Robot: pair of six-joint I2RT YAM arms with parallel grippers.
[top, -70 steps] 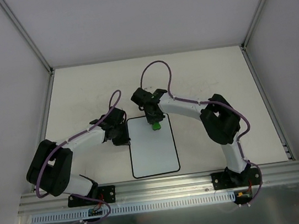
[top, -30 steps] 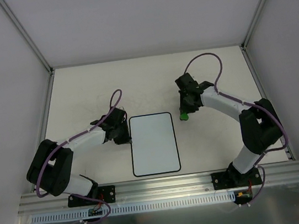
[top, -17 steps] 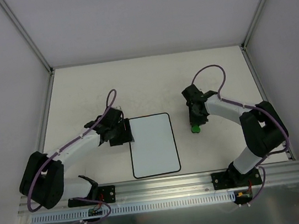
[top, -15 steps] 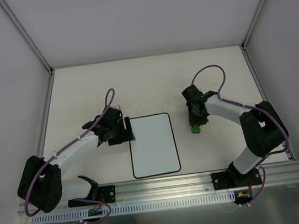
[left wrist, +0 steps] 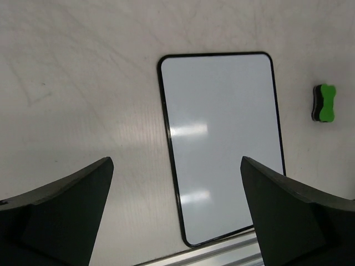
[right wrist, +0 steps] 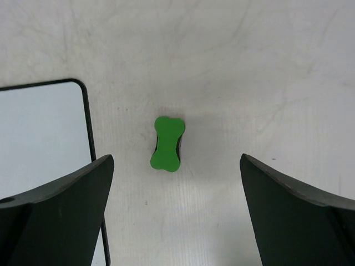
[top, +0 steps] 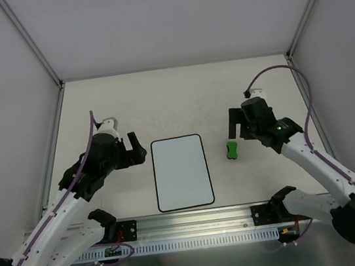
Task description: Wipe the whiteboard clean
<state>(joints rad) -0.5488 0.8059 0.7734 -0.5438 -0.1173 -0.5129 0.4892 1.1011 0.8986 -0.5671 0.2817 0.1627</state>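
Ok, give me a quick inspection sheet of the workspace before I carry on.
Surface: cream tabletop, faint scratches.
Job's things: whiteboard lies flat at centre, no marks seen; green eraser lies on the table to its right, apart from it.
Clutter: nothing seen.
Hands: left hand and right hand both open, empty.
Cables: purple cables loop along each arm, off the board.
Surroundings: white walls; aluminium rail at near edge.

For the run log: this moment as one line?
white rectangular black-bordered whiteboard: blank | green bone-shaped eraser: on table, right of it | left end effector: open | right end effector: open
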